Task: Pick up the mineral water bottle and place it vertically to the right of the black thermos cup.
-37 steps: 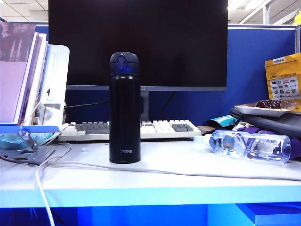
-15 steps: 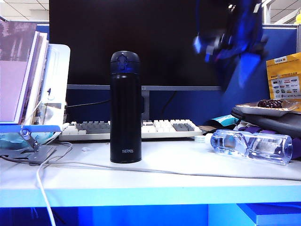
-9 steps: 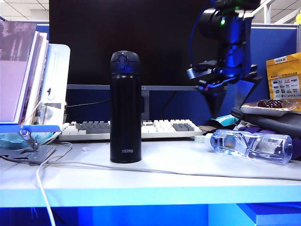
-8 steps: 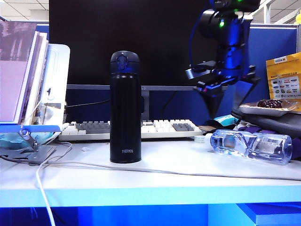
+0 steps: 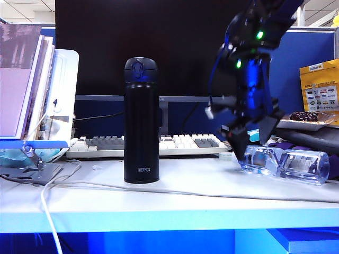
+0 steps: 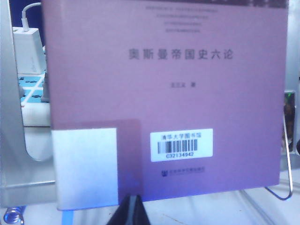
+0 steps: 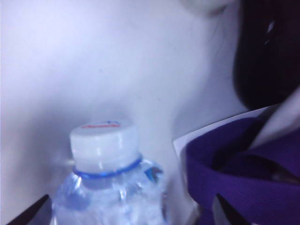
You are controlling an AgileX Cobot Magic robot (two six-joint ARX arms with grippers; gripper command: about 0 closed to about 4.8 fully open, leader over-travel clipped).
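Nearest you, a white cable trails across the white table. On it the black thermos cup stands upright, and well to its right the mineral water bottle lies on its side. Your right gripper is low over the bottle's neck end with its jaws spread wide either side of the white cap (nothing held). Further back you have the keyboard and dark monitor. Your left gripper faces a purple book; its dark tip looks closed, but you cannot tell for sure.
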